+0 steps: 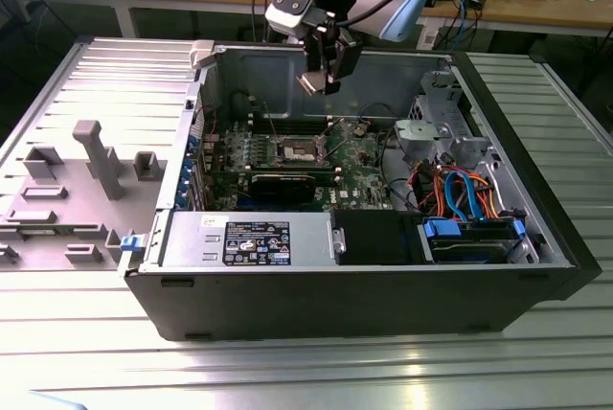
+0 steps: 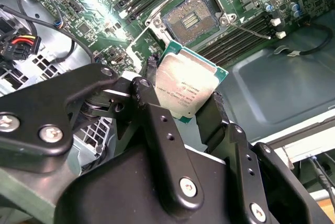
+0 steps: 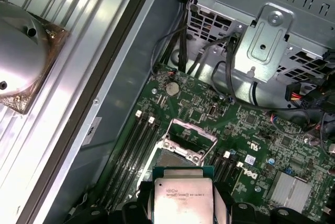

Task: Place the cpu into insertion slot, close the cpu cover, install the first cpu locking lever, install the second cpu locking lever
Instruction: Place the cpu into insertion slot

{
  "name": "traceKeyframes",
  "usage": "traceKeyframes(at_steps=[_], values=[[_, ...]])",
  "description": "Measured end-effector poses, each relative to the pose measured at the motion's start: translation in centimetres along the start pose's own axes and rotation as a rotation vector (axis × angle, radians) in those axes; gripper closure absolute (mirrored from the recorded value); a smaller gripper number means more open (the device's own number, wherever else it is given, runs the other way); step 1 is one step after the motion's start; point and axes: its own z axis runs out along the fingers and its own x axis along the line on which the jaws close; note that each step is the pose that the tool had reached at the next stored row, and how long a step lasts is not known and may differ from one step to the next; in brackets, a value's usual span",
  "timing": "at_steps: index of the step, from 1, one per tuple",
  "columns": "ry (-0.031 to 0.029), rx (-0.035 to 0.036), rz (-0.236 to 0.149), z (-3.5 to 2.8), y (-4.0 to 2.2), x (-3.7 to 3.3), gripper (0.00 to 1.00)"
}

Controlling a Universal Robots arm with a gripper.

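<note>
Hand (image 2: 184,91) pinches cpu (image 3: 181,199) by two opposite edges, chip tilted, in the air above the board. Slot (image 2: 191,19) sits open and bare below it, cover (image 3: 188,136) raised at its edge. Cpu not seated yet.

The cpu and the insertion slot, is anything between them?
Nothing; in the second wrist view, only air separates the cpu, clamped in the gripper, from the insertion slot.

You are getting open air between the held cpu (image 2: 186,85) and the slot (image 2: 191,20). The cover (image 3: 189,132) is standing up at one slot edge. The drive cage (image 1: 436,127) and cables (image 1: 458,188) are crowding the case (image 1: 287,281) toward the exterior view's right. Its far wall (image 1: 263,75) is rising beyond the board (image 1: 359,156).
</note>
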Motion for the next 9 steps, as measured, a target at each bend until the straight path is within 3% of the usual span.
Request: traceKeyframes(at_steps=[6,9], values=[[-0.0025,-0.0007,0.029,0.54,-0.04,-0.01,0.45],[-0.0056,-0.0018,0.068,0.66,-0.05,-0.02,0.45]])
